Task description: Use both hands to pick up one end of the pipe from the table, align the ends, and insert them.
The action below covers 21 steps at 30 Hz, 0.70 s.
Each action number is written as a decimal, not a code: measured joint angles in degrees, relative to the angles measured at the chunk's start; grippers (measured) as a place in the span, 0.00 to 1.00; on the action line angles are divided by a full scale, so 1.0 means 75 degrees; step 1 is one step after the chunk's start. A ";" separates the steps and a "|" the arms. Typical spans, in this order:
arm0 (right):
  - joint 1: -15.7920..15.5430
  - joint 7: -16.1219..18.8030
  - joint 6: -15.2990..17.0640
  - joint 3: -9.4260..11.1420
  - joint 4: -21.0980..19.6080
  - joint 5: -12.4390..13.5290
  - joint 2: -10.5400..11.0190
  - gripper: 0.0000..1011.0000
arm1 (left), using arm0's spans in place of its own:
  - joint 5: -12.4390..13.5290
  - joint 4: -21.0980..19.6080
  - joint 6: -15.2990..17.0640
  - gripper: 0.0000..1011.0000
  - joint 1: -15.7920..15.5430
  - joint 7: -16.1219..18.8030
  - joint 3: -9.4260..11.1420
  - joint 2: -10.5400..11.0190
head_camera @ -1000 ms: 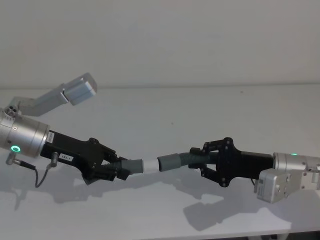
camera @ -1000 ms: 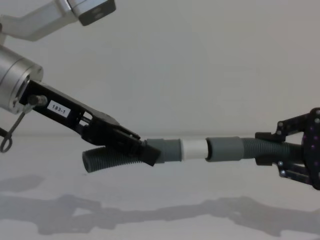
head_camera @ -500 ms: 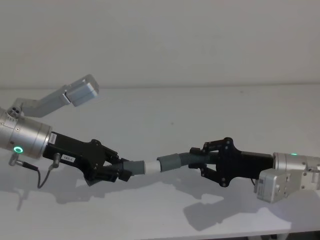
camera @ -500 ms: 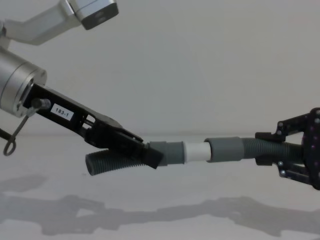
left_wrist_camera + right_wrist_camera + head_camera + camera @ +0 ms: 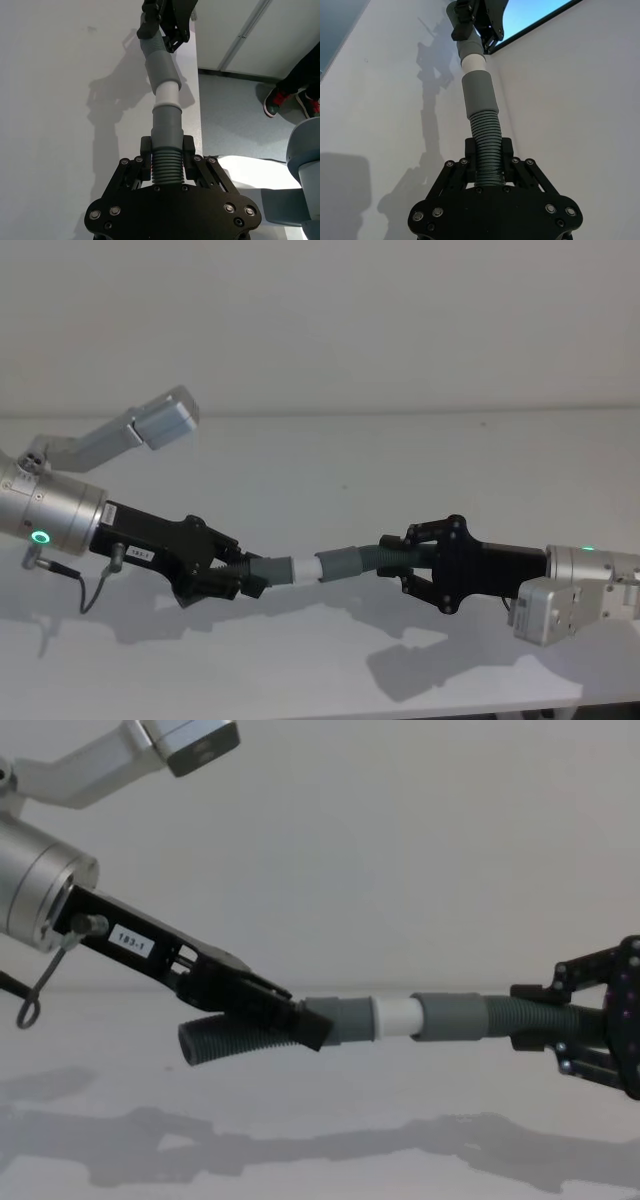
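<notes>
Both pipe pieces hang in line just above the white table [image 5: 400,470]. My left gripper [image 5: 248,578] [image 5: 303,1024] [image 5: 167,145] is shut on the left piece [image 5: 235,1040], just behind its grey cuff [image 5: 345,1018]. This piece's white plug tip [image 5: 396,1017] [image 5: 300,568] meets the mouth of the socket cuff [image 5: 452,1016] [image 5: 342,563] on the right piece [image 5: 486,132]. My right gripper [image 5: 395,562] [image 5: 520,1017] [image 5: 488,145] is shut on that piece's corrugated part. How deep the plug sits in the socket is hidden.
The left arm's grey camera block [image 5: 160,420] sticks up at the back left, and the right arm's block [image 5: 545,610] hangs low at the front right. The table's front edge [image 5: 480,708] runs close below the grippers. Open table lies behind.
My left gripper has moved a little to the right with its piece. Slightly less of the white plug shows. The right gripper has stayed put.
</notes>
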 joint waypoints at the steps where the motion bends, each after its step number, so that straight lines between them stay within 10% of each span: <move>1: 0.0000 0.0000 0.0000 0.0000 0.0000 0.0000 0.0000 0.26 | -0.0005 0.0003 -0.0002 0.32 -0.0005 0.0009 0.0001 -0.0005; 21: 0.0000 0.0000 0.0000 0.0000 0.0000 0.0000 0.0000 0.26 | -0.0046 0.0176 -0.0038 0.32 -0.0161 0.0131 0.0183 -0.0206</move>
